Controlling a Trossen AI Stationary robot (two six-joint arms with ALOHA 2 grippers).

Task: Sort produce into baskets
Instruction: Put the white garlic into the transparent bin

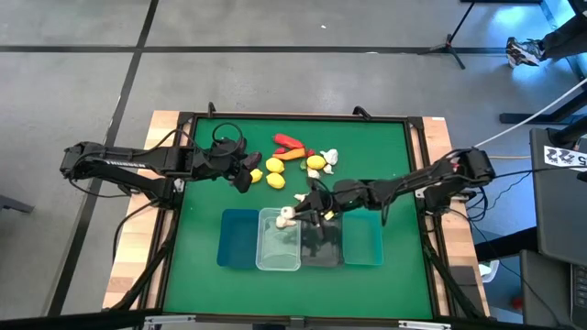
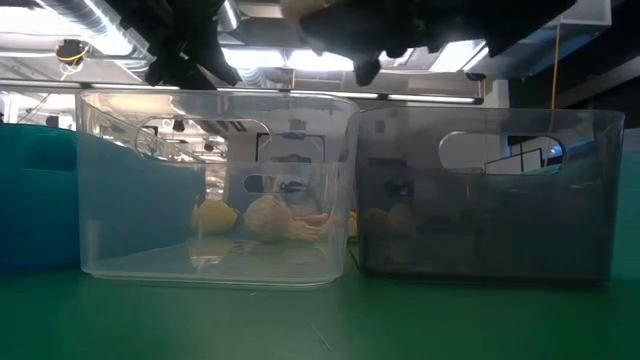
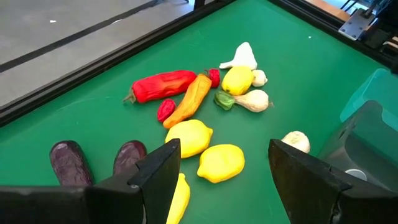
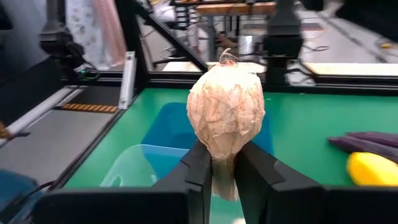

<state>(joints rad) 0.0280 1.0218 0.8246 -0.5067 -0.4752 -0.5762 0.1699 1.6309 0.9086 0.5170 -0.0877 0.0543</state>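
**Garlic Held Above the Clear Basket**

While the garlic bulb (image 4: 226,118) is clamped between the fingers of the right end effector (image 1: 295,214), it is carried over the far edge of the clear basket (image 1: 278,249). Its skin is seen to be whitish to pale tan, papery and finely veined, with a dry tuft at the tip and a short stalk pinched between the fingers.

Four baskets are set in a row on the green desk (image 1: 367,151): a blue basket (image 1: 238,238), the clear one, a dark grey basket (image 1: 321,247) and a teal basket (image 1: 363,240).

The left end effector (image 1: 246,173) is held with its fingers spread wide and nothing between them, above the loose produce. Two dark purple eggplants (image 3: 70,163) are found beside it, and three yellow lemons (image 3: 220,163) are clustered just ahead. Farther on, a red pepper (image 3: 160,85), an orange pepper (image 3: 191,99), a fourth lemon and more garlic are gathered in a small heap. One further garlic bulb (image 3: 296,141) is left alone near the grey basket.

No brand, label or legible writing is made out on the produce or baskets.
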